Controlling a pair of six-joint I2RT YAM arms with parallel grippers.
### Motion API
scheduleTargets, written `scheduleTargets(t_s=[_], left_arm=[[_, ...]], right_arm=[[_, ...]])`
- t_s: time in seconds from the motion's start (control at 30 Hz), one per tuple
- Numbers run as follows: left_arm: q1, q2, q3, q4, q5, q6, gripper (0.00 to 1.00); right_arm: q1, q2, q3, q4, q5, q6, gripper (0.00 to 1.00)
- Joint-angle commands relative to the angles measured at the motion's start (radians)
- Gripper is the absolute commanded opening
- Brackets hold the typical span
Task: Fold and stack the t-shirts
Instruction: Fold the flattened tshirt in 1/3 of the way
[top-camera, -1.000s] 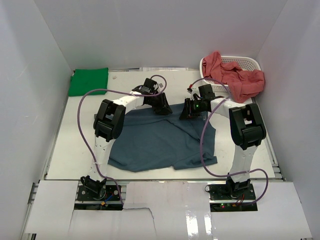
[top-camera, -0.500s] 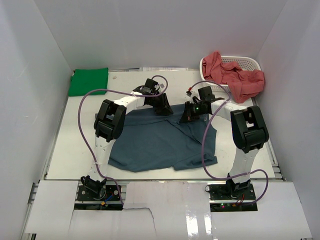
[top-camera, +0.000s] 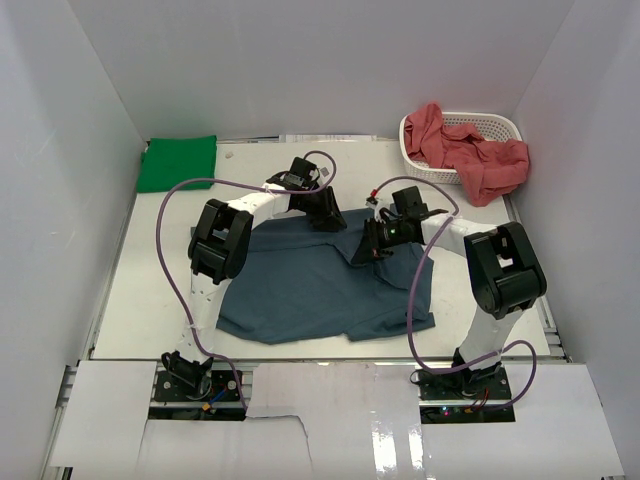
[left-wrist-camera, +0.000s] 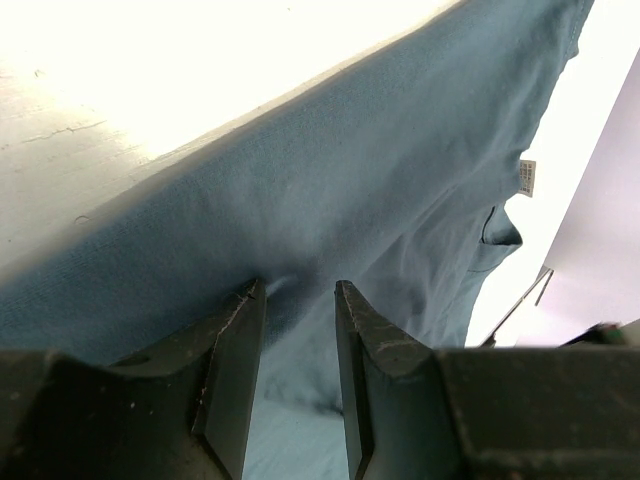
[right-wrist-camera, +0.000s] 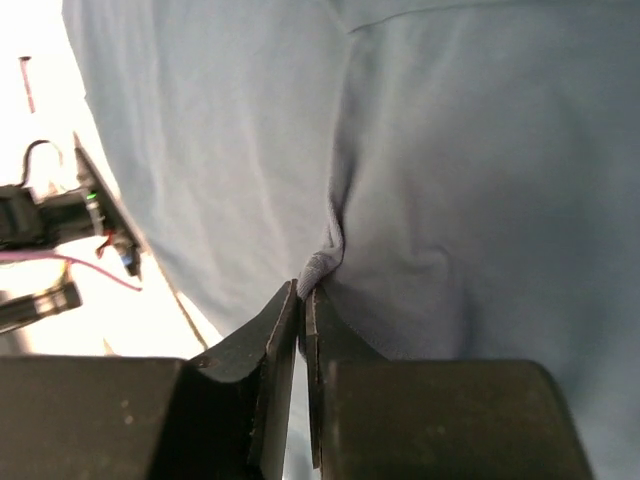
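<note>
White table (top-camera: 150, 290), enclosed by white walls on three sides.

Slate blue t-shirt (top-camera: 300, 290): lies spread, with creases, at mid-table, in front of both arm bases. A small white tag shows on it in the left wrist view.

Left gripper (top-camera: 325, 215): stands at the far edge of the slate blue t-shirt. Its jaws are about half apart, and blue cloth fills the gap. Creases run into the gap and the shirt's edge is drawn taut, but the cloth is not gripped.

Right gripper (top-camera: 362, 252): set just right of the left gripper, over the shirt's far right part. Its jaws are all but closed and pinch a small raised fold of the blue cloth.

Green t-shirt (top-camera: 178, 162): folded flat, well beyond the blue shirt's far left corner.

Salmon red t-shirts (top-camera: 470, 155): heaped beyond the blue shirt's far right corner, spilling over the near side of the white basket (top-camera: 490, 125).
</note>
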Motion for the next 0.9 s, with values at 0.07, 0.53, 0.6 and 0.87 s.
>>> scheduleTargets(t_s=[0.07,0.53,0.6,0.87], left_arm=[[-0.018,0.022,0.009,-0.041,-0.023,0.02,0.45],[-0.018,0.048,0.025,-0.053,-0.026,0.027,0.45],[-0.02,0.049,0.026,-0.055,-0.027,0.027,0.45],[-0.018,0.045,0.029,-0.056,-0.027,0.029,0.45]], right_arm=[[0.012,-0.01,-0.078,0.172,-0.169,0.147,0.2],[0.02,-0.047,-0.311,0.793,-0.401,0.61,0.66],[0.02,-0.073,-0.27,0.684,-0.384,0.564,0.66],[0.023,-0.185,-0.063,0.098,-0.074,0.058,0.66]])
